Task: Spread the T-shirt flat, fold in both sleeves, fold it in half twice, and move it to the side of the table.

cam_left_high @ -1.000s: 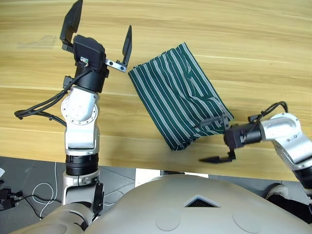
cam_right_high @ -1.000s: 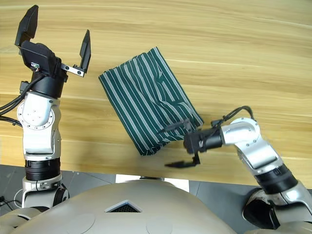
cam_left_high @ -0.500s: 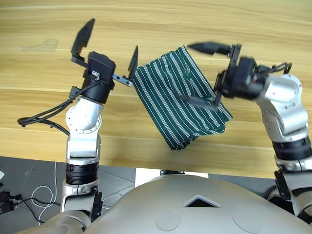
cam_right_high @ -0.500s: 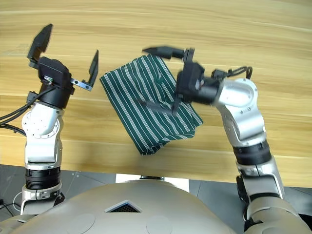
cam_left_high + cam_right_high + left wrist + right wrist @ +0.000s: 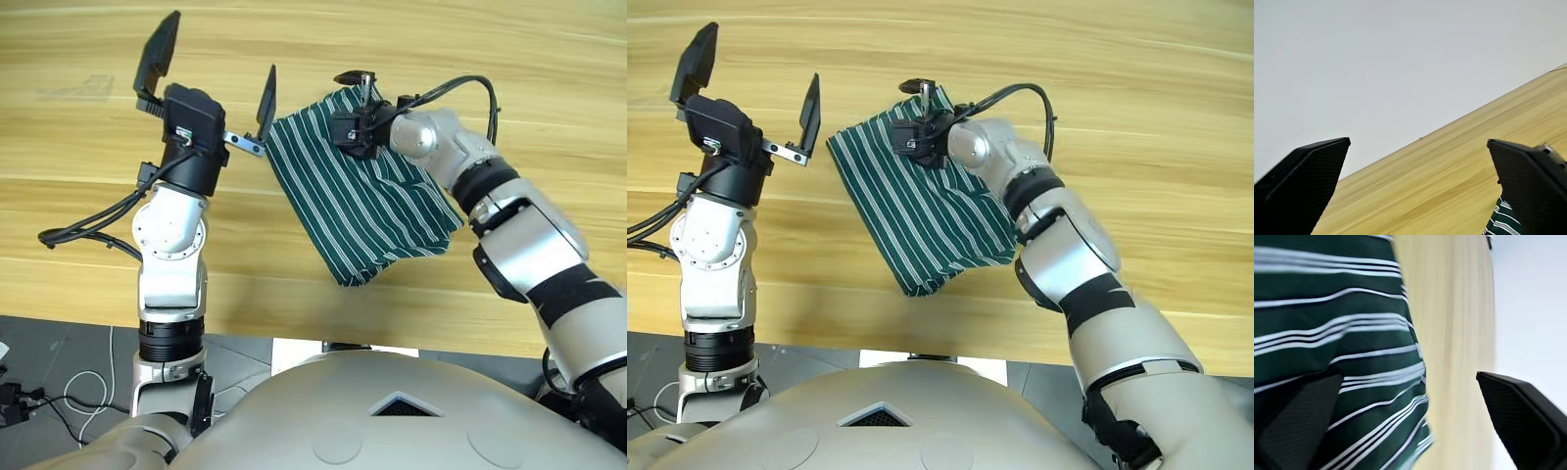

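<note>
T-shirt [image 5: 372, 206] lies on the table [image 5: 490, 39] as a small folded block, so the folding looks done and only the move to the side is left. 1 second ago the right gripper [image 5: 358, 106] hung low by the shirt's near corner. It has since swung up and over the cloth, and now it sits at the far end, with the shirt right under it. Its 2 fingers are spread apart, 1 over the stripes and 1 past the edge, holding nothing. I think it is getting ready to grab or push that end. The left gripper [image 5: 223, 44] has hardly moved. It is held up and spread wide, holding nothing, and the shirt's far corner is just beside its inner finger. That finger could get in the way if the shirt slides toward it. Loose cables [image 5: 69, 392] lie on the floor below the left arm.
</note>
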{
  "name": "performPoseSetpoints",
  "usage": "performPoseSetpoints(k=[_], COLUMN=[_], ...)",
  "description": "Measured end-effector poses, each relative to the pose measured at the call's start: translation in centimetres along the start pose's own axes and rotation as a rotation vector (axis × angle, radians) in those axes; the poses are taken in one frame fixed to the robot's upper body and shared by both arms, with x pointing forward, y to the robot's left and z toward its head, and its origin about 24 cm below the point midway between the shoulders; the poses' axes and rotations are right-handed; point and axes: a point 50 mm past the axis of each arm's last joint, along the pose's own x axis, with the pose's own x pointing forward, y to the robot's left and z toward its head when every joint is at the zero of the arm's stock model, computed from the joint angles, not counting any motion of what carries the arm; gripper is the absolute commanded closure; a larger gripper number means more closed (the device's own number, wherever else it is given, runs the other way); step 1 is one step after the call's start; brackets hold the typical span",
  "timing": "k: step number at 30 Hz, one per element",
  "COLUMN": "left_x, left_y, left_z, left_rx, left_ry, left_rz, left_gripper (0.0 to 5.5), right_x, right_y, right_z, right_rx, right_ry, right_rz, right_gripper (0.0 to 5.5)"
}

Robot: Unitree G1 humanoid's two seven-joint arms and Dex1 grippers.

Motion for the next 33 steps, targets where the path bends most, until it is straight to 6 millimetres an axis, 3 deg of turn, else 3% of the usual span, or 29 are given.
performPoseSetpoints(k=[3, 8, 10, 14, 16, 18, 26, 33], left_x=[0.0, 0.0, 0.0, 0.1, 0.1, 0.1, 0.1, -0.1], left_y=[0.0, -0.4, -0.5, -0.8, -0.9, -1.3, -1.6, -2.0], left_z=[0.0, -0.2, -0.2, -0.1, -0.2, -0.4, -0.8, -1.0], left_rx=[0.001, 0.009, 0.006, 0.002, 0.001, -0.003, 0.017, 0.012], left_ry=[0.002, 0.009, 0.008, 0.006, 0.007, 0.014, 0.017, 0.024], left_rz=[-0.001, -0.005, -0.008, -0.016, -0.020, -0.031, -0.041, -0.056], left_gripper=[0.30, 0.30, 0.30, 0.30, 0.30, 0.30, 0.30, 0.30], right_x=[-0.4, -4.4, -5.5, -6.1, -5.9, -5.7, -4.5, -5.0], right_y=[-0.1, 0.2, 0.8, 0.5, 1.2, 3.0, 5.8, 5.7], right_z=[-1.5, -8.9, -10.3, -9.7, -8.1, -5.9, -0.6, -1.0], right_rx=[-0.107, -0.124, -0.085, 0.156, 0.266, 0.378, 0.525, 0.541], right_ry=[0.097, 0.456, 0.492, 0.313, 0.142, -0.047, -0.315, -0.313], right_rz=[0.015, 0.018, 0.038, 0.030, 0.040, 0.062, 0.081, 0.049], right_gripper=[0.45, 0.45, 0.45, 0.45, 0.45, 0.45, 0.45, 0.45])
